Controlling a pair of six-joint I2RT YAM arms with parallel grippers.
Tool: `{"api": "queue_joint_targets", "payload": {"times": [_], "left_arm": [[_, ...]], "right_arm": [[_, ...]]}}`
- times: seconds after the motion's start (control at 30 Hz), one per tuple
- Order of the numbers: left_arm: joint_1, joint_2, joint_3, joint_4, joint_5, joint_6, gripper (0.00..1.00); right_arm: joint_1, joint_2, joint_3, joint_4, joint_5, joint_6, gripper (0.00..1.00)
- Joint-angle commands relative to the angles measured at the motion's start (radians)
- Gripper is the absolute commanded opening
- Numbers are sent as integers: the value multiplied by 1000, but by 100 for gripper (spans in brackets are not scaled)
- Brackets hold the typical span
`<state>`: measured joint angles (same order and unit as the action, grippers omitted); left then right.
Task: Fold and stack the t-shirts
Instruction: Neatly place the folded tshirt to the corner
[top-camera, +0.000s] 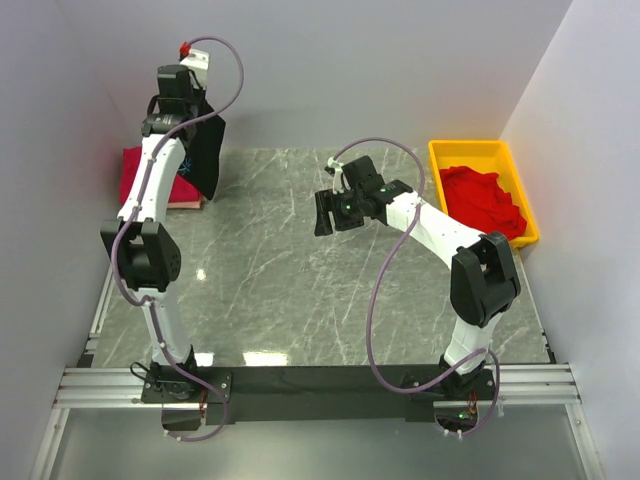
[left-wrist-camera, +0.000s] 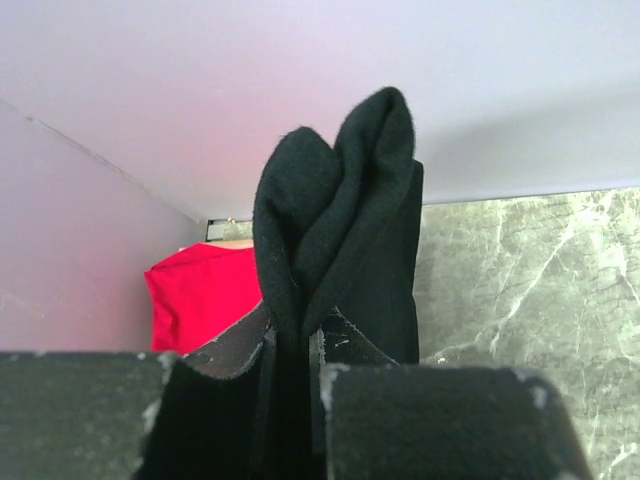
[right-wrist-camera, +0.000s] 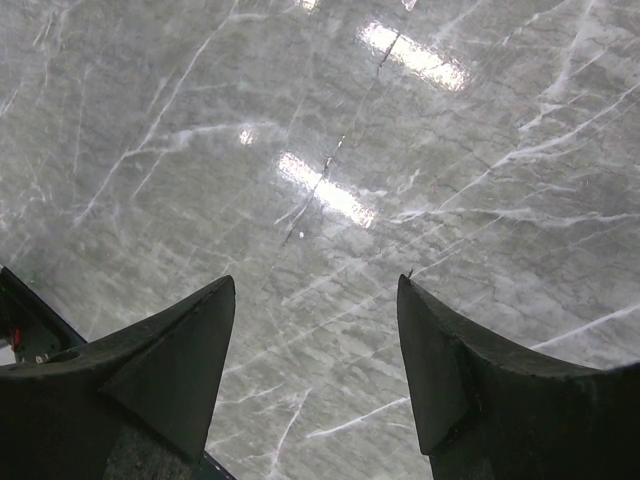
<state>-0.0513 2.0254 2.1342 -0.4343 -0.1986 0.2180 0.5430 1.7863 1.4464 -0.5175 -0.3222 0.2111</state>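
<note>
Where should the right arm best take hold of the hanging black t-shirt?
Probably pinch the lower hanging edge of the black t-shirt, coming from the middle of the table: it dangles from the left gripper, its bottom free and facing the open right gripper.

Passable across centre over open marble tabletop (top-camera: 280, 290). Obstructed far left by hanging black t-shirt (top-camera: 207, 150) and folded red t-shirt (top-camera: 132, 172); far right by yellow tray (top-camera: 470, 148).
</note>
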Motion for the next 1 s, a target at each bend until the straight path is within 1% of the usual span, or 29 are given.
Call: {"api": "queue_joint_targets", "payload": {"times": [0.0, 0.2, 0.37, 0.63, 0.97], "left_arm": [[28, -68, 39, 8, 31, -20, 0], [50, -54, 43, -6, 51, -25, 1], [94, -22, 43, 12, 57, -6, 1], [166, 56, 52, 31, 94, 53, 1], [251, 177, 66, 120, 122, 156, 2]], "right_arm": [[-2, -7, -12, 17, 5, -4, 72], [0, 1, -3, 14, 3, -4, 72], [5, 13, 9, 10, 2, -1, 72], [14, 19, 16, 7, 8, -3, 71], [18, 42, 32, -3, 6, -6, 71]]}}
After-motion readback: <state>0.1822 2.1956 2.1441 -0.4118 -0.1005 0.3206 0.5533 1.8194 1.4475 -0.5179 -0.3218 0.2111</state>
